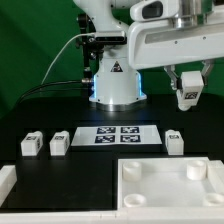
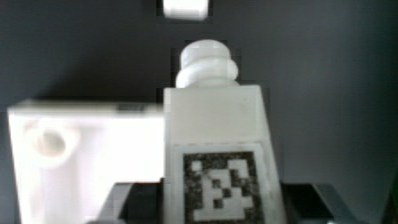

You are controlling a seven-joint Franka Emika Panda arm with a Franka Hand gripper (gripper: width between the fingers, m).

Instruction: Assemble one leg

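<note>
One leg [image 1: 187,95] in the raised hand's [image 1: 188,82] firm grip, well above the table [image 1: 40,120].

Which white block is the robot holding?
Follow the big white robot arm down to its jaws at the exterior view's right. They clamp a small white plastic post with a black-and-white tag. Three alike sit on the black table; only this one hangs midair.
</note>
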